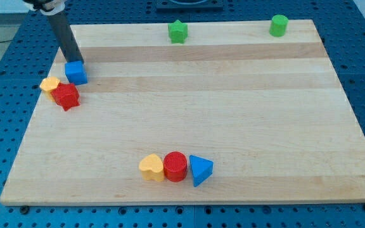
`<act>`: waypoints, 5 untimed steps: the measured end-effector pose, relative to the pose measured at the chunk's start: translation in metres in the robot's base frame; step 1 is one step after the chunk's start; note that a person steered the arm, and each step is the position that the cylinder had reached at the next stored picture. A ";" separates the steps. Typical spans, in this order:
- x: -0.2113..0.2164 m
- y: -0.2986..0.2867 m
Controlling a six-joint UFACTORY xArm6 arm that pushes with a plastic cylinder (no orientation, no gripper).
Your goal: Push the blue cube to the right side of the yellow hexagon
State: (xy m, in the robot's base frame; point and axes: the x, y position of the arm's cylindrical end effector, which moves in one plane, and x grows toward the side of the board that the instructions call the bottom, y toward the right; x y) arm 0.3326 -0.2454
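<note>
The blue cube (76,73) sits near the view's left edge of the wooden board (233,114). My tip (75,61) is at the cube's upper edge, touching it or nearly so, with the dark rod leaning up toward the view's top left. The yellow hexagon (49,84) lies just below and left of the cube, a small gap between them. A red star-like block (66,96) touches the hexagon on its lower right and sits directly below the cube.
A yellow heart-like block (151,168), a red cylinder (175,166) and a blue triangle (200,170) stand in a row near the view's bottom. A green star (178,31) and a green cylinder (279,25) sit along the top edge.
</note>
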 end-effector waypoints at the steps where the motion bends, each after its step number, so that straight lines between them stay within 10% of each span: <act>1: 0.001 0.000; 5: 0.028 0.002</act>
